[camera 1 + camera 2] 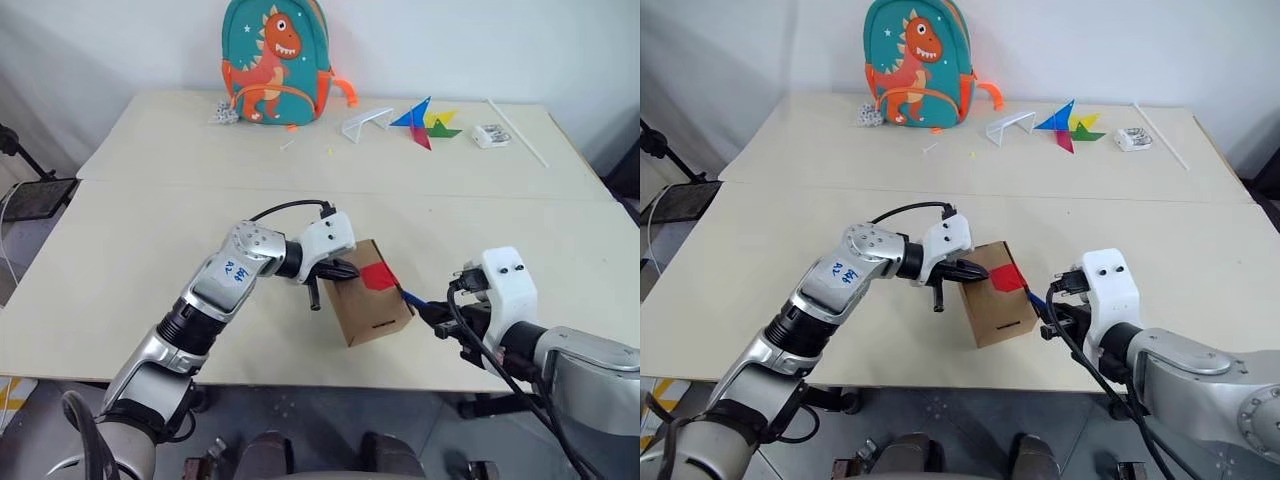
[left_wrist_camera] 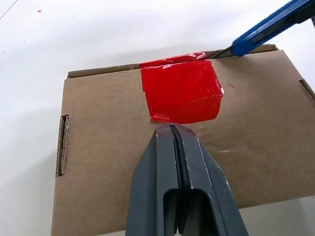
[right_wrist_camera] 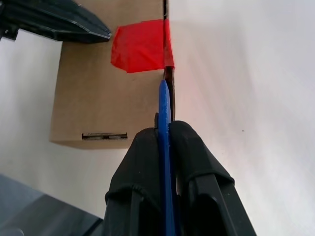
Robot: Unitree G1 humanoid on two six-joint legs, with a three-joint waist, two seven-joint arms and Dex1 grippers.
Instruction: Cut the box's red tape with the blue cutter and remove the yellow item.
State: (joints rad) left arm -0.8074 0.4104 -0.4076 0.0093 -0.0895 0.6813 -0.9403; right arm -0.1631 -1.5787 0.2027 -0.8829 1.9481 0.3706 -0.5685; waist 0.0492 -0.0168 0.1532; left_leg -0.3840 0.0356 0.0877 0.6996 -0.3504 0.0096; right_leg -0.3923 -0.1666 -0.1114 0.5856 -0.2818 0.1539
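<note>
At the near edge of the counter (image 1: 150,300), left tool (image 2: 173,132) is fully closed with nothing between its fingers, tips pressed on the top flap of the box (image 1: 368,305) just beside the red tape (image 2: 181,91). Right tool (image 3: 165,133) is clamped on the blue cutter (image 3: 164,105), fingers nearly together around the slim handle; cutter tip sits at the box's flap edge next to the tape. Box is tilted, flaps closed, tape wrapped over the edge. Yellow item can be seen. Far side of the counter: dinosaur backpack (image 1: 276,62), pinwheel (image 1: 427,124), white folded stand (image 1: 366,122), white stick (image 1: 517,131).
</note>
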